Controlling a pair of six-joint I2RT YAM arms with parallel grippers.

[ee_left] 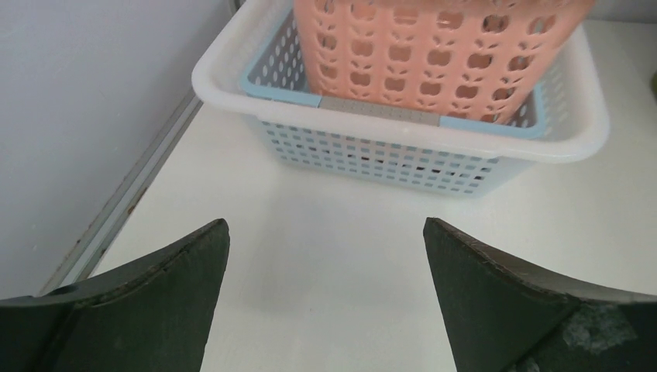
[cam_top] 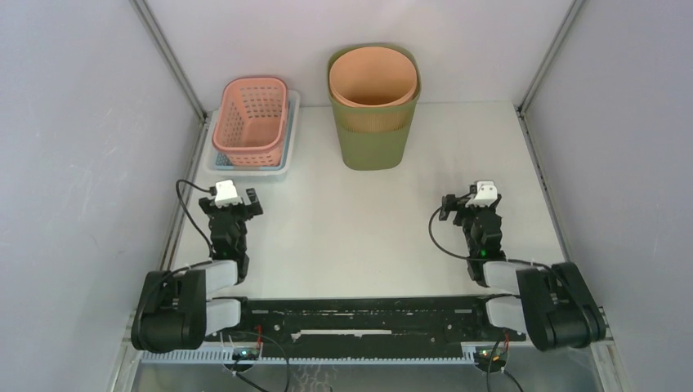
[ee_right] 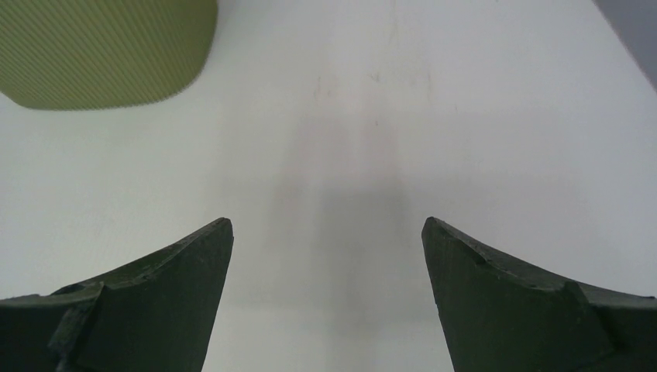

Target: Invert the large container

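Left gripper (cam_top: pixel 230 201) and right gripper (cam_top: pixel 471 201) gape empty, both arms folded low.

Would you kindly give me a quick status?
Open and empty: left gripper, right gripper. Green container upright, orange bin nested inside. Stacked baskets aside, not obstructing.

Upper centre of the top view, far back on the desk (cam_top: pixel 368 237): large container (cam_top: pixel 372 139), upright, mouth up, with a smaller container (cam_top: pixel 372 77) nested inside. To its left, in the upper left of the frame, near the desk's left edge: a basket (cam_top: pixel 252 118) sitting in a lower basket (cam_top: pixel 248 169). Lower left, in front of the baskets and apart from them: left gripper (cam_top: pixel 231 206). Lower right, in front and to the right of the large container, well apart from it: right gripper (cam_top: pixel 474 204). Between the two grippers, bare desk.
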